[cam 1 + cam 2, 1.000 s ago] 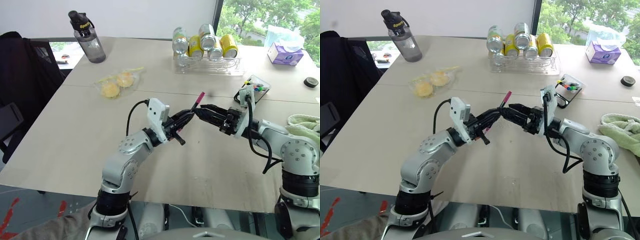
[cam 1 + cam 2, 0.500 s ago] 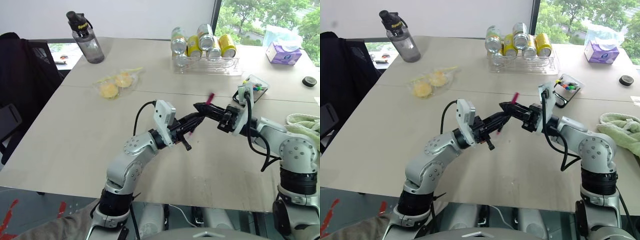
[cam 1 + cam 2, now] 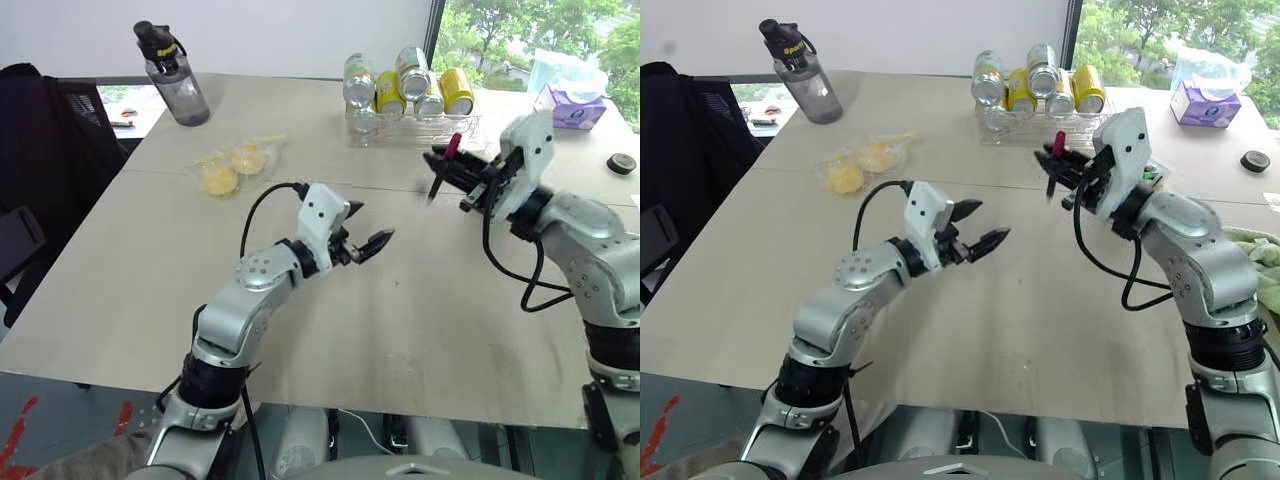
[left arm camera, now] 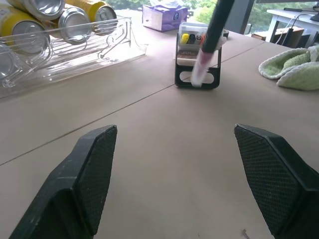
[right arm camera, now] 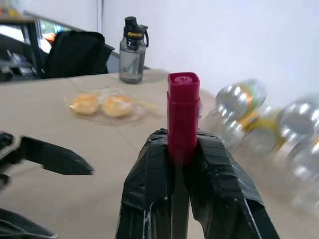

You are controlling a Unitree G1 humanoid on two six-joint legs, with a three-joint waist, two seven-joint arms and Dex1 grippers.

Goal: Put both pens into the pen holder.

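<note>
Left tool [image 3: 372, 240] jaws spread, arm low; right tool [image 3: 440, 172] clamped, arm raised.

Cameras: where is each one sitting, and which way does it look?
Eye views: on the head, looking down over the table and both arms.
Left wrist view: looks past the open left gripper at the pen holder.
Right wrist view: looks past the right gripper, shut on the pink pen.
Both wrist views show that pen.

On your worktop [image 3: 420, 300] you have a dark water bottle [image 3: 173, 74] at the far left, a clear bag of round buns [image 3: 232, 167] nearer, a clear tray of drink cans [image 3: 412, 92], a purple tissue box [image 3: 570, 107], a black tape roll [image 3: 622, 165] and a green towel [image 4: 293, 69].
</note>
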